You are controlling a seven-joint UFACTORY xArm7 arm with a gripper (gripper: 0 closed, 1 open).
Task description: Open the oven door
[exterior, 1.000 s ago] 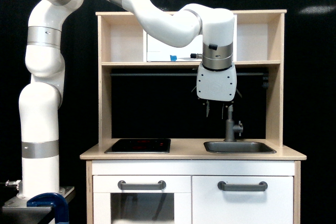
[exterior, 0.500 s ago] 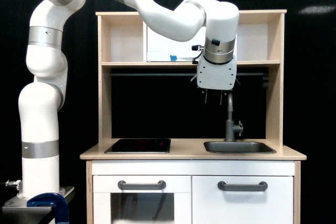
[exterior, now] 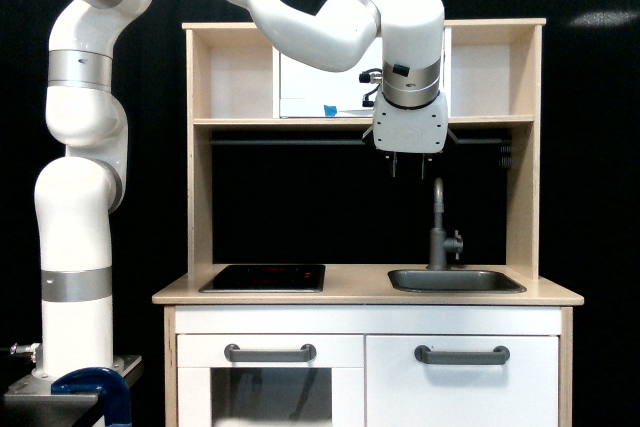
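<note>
Exterior view only. Shows the gripper risen over the last second from just above the faucet to the level of the shelf board. Places the wrist right in front of the oven door's 3 o'clock edge, up in the top compartment. Reads as the approach to the handle, with no contact made yet. Shows two thin fingers hanging down, spread apart, with nothing between them.

Hides the door's handle behind the wrist; leaves only the white panel and a bit of blue tape at its lower edge visible. Puts the shelf board directly behind the gripper's white housing, likely the main thing to clear before reaching in. Leaves the sink at 6 o'clock, the hob at 7 o'clock, and the two lower doors well below, out of the way.
</note>
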